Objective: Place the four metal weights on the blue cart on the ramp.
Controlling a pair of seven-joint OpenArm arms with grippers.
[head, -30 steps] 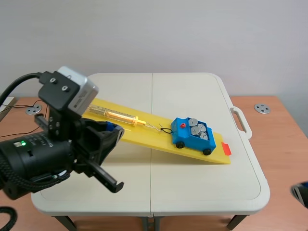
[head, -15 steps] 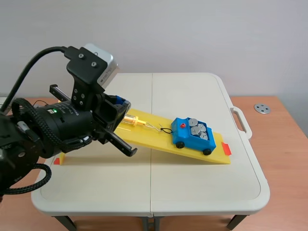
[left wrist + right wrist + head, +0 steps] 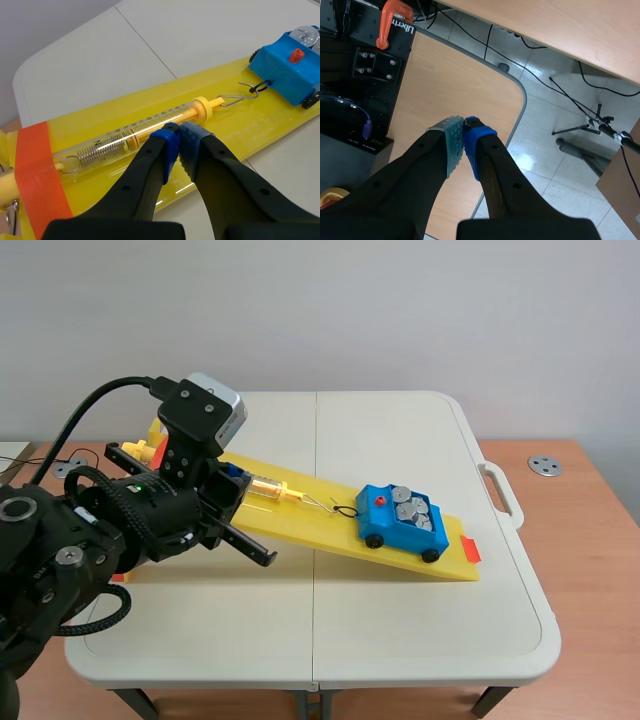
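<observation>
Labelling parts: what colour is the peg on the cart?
The peg on the cart is red; left wrist view shows it best.

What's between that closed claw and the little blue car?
The spring scale and its wire hook, lying on the yellow ramp; the left wrist view shows it.

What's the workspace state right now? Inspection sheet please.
Surface: white folding table, orange tape marks.
Job's things: yellow ramp on the table; blue cart near its low end, metal weights in its bed, hooked to a spring scale.
Clutter: nothing seen.
Claws: left claw shut, empty, over the spring scale; right claw shut, empty, off the table above a wooden desk.
Cables: black cable on the left arm; floor cables.
Surroundings: wooden desk, orange clamp.
</observation>
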